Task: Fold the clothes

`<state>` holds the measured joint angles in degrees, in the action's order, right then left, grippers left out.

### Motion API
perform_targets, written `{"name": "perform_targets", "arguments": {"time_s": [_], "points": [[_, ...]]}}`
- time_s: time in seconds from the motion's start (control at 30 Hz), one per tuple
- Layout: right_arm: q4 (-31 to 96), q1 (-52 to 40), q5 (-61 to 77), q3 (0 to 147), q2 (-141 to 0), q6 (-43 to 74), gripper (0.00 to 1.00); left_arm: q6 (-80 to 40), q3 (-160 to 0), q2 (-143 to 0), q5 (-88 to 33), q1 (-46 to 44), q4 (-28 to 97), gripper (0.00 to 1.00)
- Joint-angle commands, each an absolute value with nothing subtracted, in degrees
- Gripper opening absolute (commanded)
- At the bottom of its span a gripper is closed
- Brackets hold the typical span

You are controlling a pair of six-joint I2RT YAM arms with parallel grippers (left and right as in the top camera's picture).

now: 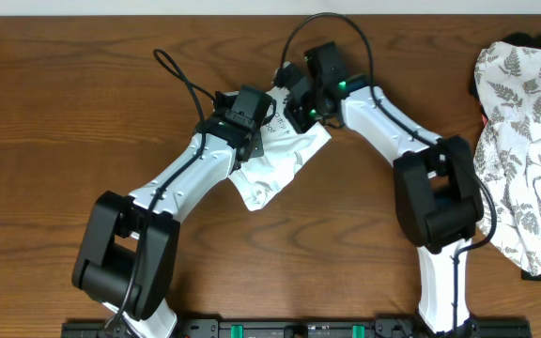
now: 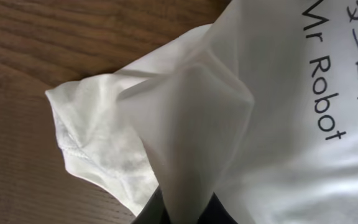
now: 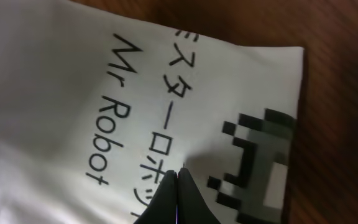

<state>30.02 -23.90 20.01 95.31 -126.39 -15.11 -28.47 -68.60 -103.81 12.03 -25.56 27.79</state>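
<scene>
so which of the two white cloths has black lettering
The plain white cotton T-shirt mid-table, printed "Mr Robot"; the other white cloth bears grey fern leaves.

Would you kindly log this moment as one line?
left claw: shut on T-shirt | right claw: shut, against T-shirt | fold: not yet done

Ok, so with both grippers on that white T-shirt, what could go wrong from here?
The left gripper pinches only a thin bunched ridge of the T-shirt; it may slip out when pulled.
The T-shirt lies crumpled, so folding now could set creases.
The right gripper is shut over the print; whether it holds cloth is unclear.
</scene>
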Motion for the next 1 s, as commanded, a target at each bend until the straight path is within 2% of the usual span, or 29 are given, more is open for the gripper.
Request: {"name": "perform_targets", "arguments": {"time_s": [0.0, 0.4, 0.5, 0.57, 0.6, 0.63, 0.97], "points": [[30.0, -23.9, 16.7, 96.2, -128.0, -13.8, 0.01, -28.2, -68.6, -106.0, 13.1, -25.6, 27.7, 0.1], [30.5, -23.5, 16.5, 96.2, -135.2, -13.3, 0.01, -28.1, -68.6, -111.4, 13.2, -25.6, 26.5, 0.11], [31.0, -23.5, 16.5, 96.2, -136.1, -12.2, 0.01, -28.1, -68.6, -111.6, 17.3, -24.9, 27.0, 0.17], [31.5, -23.5, 16.5, 96.2, -136.1, -12.3, 0.01, -28.1, -68.6, -111.5, 21.2, -23.9, 27.2, 0.17], [31.5, -23.5, 16.5, 96.2, -136.1, -12.3, 0.01, -28.1, -68.6, -111.5, 22.4, -23.2, 27.3, 0.21], [31.5, -23.5, 16.5, 96.2, -136.1, -12.3, 0.01, -28.1, -68.6, -111.5, 23.1, -22.3, 27.4, 0.21], [32.2, -22.9, 16.5, 96.2, -136.1, -12.3, 0.01, -26.0, -71.6, -110.1, 23.1, -15.3, 28.2, 0.23]]}}
